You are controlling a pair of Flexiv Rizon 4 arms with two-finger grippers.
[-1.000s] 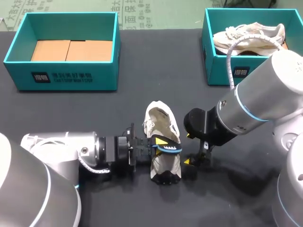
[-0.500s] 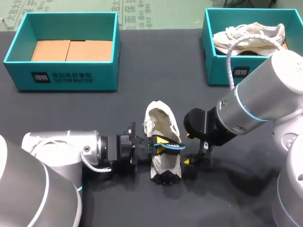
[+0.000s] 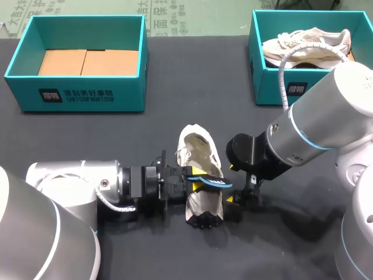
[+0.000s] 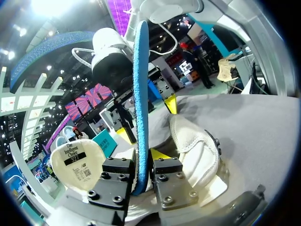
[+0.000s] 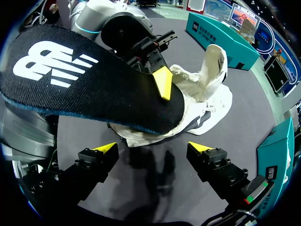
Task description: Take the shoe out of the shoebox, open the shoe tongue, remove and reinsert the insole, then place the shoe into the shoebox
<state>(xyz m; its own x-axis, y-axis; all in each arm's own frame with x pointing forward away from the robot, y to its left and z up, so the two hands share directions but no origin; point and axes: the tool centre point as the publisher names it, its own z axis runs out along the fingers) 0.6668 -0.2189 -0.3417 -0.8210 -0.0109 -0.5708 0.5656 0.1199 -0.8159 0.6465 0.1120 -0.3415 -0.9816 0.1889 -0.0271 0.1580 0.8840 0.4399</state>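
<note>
While the left end effector (image 3: 201, 178) is clamping the dark insole (image 3: 214, 182), its two fingers pressing on it from both sides, the insole is sticking out crosswise over the middle of the white shoe (image 3: 198, 153); whether it is touching the shoe is not clear. The shoe is lying on the dark desk (image 3: 175, 87) near its front middle, its opening facing up. From the left wrist, the insole's blue rim is showing edge-on between the fingers. From the right wrist, its black face with a white mark is spreading out ahead of the fingers, with the shoe beyond it. The right end effector (image 3: 242, 197) is hanging low over the desk just beside the shoe's right side, its yellow-tipped fingers standing wide apart around bare desk. One teal shoebox (image 3: 76, 96) is sitting at the far left of the desk, its brown cardboard floor showing. A second teal shoebox (image 3: 274, 87) is sitting at the far right, holding another pale shoe (image 3: 306, 46).
</note>
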